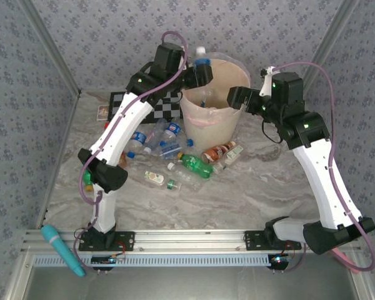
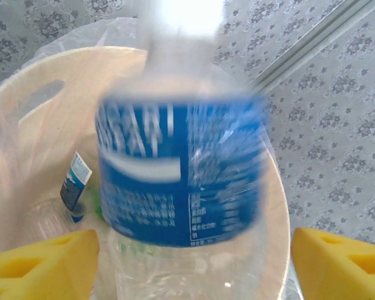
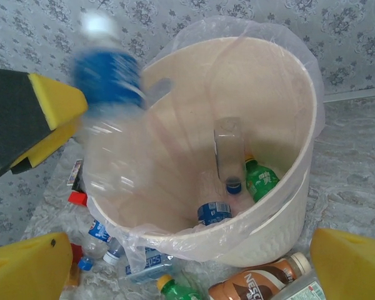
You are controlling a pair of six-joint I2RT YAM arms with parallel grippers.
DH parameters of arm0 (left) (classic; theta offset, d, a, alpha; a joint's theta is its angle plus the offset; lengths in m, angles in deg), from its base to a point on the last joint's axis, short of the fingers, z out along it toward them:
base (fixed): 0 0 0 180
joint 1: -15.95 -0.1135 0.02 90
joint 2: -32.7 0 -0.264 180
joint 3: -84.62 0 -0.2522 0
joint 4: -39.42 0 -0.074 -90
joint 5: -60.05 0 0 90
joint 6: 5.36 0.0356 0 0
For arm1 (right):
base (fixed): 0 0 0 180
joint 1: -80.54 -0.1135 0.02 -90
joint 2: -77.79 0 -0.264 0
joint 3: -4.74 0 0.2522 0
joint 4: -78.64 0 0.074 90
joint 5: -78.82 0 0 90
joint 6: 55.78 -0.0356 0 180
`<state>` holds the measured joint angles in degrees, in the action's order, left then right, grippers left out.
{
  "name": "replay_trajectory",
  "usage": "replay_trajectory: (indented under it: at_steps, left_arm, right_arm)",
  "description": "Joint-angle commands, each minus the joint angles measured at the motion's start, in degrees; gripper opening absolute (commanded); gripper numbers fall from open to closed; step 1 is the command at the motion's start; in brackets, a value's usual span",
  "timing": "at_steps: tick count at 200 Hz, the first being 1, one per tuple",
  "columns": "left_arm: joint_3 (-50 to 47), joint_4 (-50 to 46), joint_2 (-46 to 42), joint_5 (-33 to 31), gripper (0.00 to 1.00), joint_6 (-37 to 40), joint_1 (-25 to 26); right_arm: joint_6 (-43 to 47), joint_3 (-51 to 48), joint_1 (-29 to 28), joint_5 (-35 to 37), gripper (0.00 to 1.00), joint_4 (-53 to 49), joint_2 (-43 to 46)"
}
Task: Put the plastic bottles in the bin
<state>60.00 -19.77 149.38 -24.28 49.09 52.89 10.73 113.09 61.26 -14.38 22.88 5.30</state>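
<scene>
Bottles point(image 1: 170, 131) lie scattered on the counter point(image 1: 262, 187) just in front of the bin point(image 1: 214, 122), a brown bottle point(image 1: 219, 152) nearest its base. 1 blurred bottle point(image 2: 181, 181) with a blue label is above the bin's far-left rim, cap up, between the left fingers point(image 2: 44, 259). Those fingers are spread, and a gap shows on the bottle's right side (whether the other finger touches it I cannot tell). Inside the bin lie 3 more: a green bottle point(image 3: 259, 178), a clear bottle point(image 3: 228, 147) standing cap-down, and a blue-labelled bottle point(image 3: 214, 211) at the bottom. The right fingers point(image 3: 350, 262) are spread wide with nothing between them, just beside the bin's right rim and above the counter.
</scene>
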Motion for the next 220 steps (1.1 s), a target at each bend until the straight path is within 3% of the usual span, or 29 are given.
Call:
replay_trajectory:
  at_steps: [1, 102, 154, 220]
  left_arm:
    - [2.5, -0.5, -1.1, 0.5, 0.99, 0.0, 0.4]
    - [-1.6, -5.8, -7.8, -6.1, 1.0, 4.2, -1.2]
    - [-20.6, -0.1, -19.6, -8.4, 1.0, 2.7, -5.6]
    - [-51.2, 3.9, -40.2, -8.8, 1.0, -2.4, -19.2]
  right_arm:
    - [-0.3, -0.3, -0.4, 0.8, 1.0, -0.1, 0.7]
    - [-0.1, 0.7, -2.4, 0.3, 1.0, 1.9, -2.4]
    - [1.1, 2.9, -4.1, -0.1, 1.0, 2.6, -5.3]
    - [4.1, 6.9, -8.5, -1.3, 1.0, 3.1, -9.8]
